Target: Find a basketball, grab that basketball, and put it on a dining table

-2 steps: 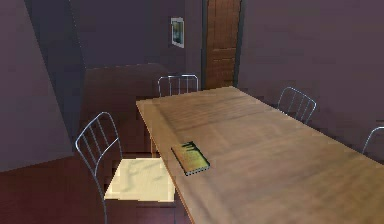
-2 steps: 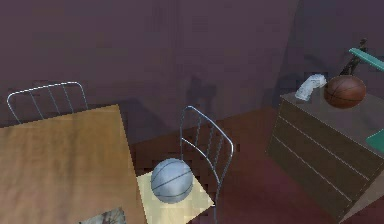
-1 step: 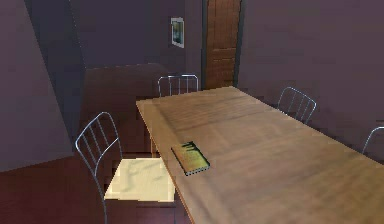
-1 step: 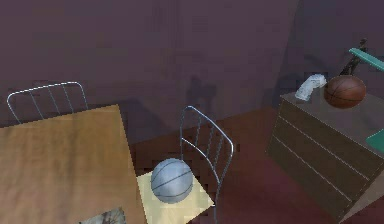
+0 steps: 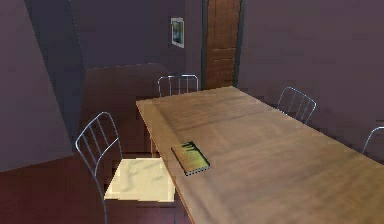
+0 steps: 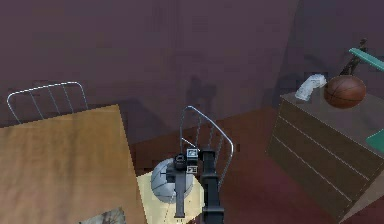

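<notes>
The gripper (image 6: pixel 180 195) sits low over the seat of a wire-backed chair (image 6: pixel 210 130) drawn up just beside the dining table (image 6: pixel 60 160), with the arm (image 6: pixel 211 195) rising next to it. A grey rounded thing (image 6: pixel 160 184) lies on the seat at or behind the gripper's far end, so it cannot be told whether the gripper is grasping anything or is empty.

The basketball (image 6: pixel 345 91), a brown-orange ball, rests on top of a wooden dresser (image 6: pixel 320 145) well apart from the table, beyond the chair.

The likeliest trouble is the chair. Its thin metal back stands close to the arm, and a turn or drive toward the dresser could catch the arm on it or drag the chair along. The ball looks near the dresser's edge with a pale thing (image 6: pixel 312 88) just beside it, so a glancing touch could send it rolling to the floor. On the table's flat top it might roll again once set down.

Whether the gripper touches the grey thing, and what that thing is, cannot be made out. The dresser and a green thing (image 6: pixel 366 56) above it run off the arm side view's right edge. In the forward view a flat dark thing (image 5: pixel 192 158) lies on the table near its edge; it is a book. The nearer chair (image 5: pixel 375 140) on the table's right side is cut off.
</notes>
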